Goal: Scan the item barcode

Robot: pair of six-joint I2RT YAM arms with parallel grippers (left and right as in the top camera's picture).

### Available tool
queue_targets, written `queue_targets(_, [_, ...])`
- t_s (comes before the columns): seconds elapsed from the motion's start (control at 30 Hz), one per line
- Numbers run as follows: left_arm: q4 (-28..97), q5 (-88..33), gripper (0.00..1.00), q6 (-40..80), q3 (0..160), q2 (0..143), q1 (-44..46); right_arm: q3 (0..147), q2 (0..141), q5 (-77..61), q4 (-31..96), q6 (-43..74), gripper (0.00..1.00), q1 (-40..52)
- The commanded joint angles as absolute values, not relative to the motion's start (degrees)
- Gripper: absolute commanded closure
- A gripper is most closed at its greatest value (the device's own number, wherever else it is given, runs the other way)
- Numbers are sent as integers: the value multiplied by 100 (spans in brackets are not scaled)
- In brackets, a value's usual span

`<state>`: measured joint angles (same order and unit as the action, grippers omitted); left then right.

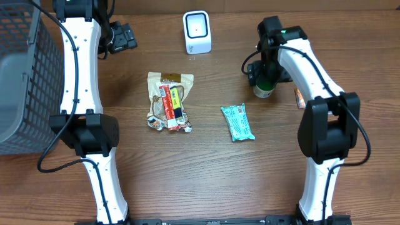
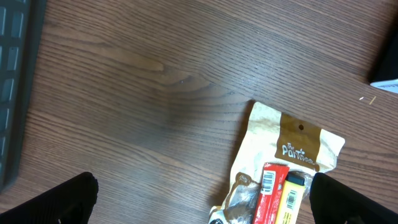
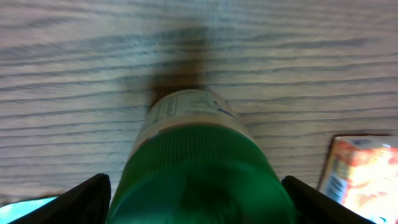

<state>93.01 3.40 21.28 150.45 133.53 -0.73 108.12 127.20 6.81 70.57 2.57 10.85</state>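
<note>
Green and close enough to fill the lower part of the right wrist view, a bottle (image 3: 199, 168) stood upright on the tabletop (image 3: 74, 74) between the fingers of the right claw (image 3: 198, 202). That claw was spread wide astride the bottle. A sliver of wood seemed to show at either side, so it had hold of nothing. Just past one finger lay an orange packet (image 3: 364, 177), and off the other finger a teal wrapper (image 1: 237, 122) lay near. Well apart from this claw, to its left, the white scanner (image 1: 197, 32) stood alone.

Across the tabletop the left claw (image 2: 211, 202) hung fully open and empty above the wood. A beige snack pouch (image 2: 286, 168) lay below it, nearer one fingertip. Beyond the opposite fingertip stood a grey mesh basket (image 1: 25, 75).
</note>
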Motion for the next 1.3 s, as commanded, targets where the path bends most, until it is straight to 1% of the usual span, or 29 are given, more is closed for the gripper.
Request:
queue_targets(0.0, [9288,296,0,2231,15021,13382,-34,10871,12897,672,7076,207,12,1031])
queue_targets(0.33, [9288,296,0,2231,15021,13382,-34,10871,13183,676,6989,204,14,1015])
queue_targets(0.4, [9288,296,0,2231,15021,13382,-34,10866,13187,676,6928,204,17,1007])
queue_targets(0.63, [9288,296,0,2231,15021,13382,-34,10864,13187,674,6912,204,20,1004])
queue_targets(0.7, [9288,296,0,2231,15021,13382,-34,10866,13187,666,6908,204,24,1004])
queue_targets(0.8, [9288,296,0,2231,15021,13382,-34,10919,13159,368,6936,204,25,1031])
queue_targets(0.87, [9288,296,0,2231,15021,13382,-34,11065,13098,21,6932,207,27,1039])
queue_targets(0.97, [9288,296,0,2231,15021,13382,-34,11417,12982,-274,7008,207,35,1037])
queue_targets(1.1, [9288,296,0,2231,15021,13382,-34,12217,12866,-327,7485,322,41,1033])
queue_targets(1.27, [9288,296,0,2231,15021,13382,-34,14241,12855,-847,8381,707,48,1131])
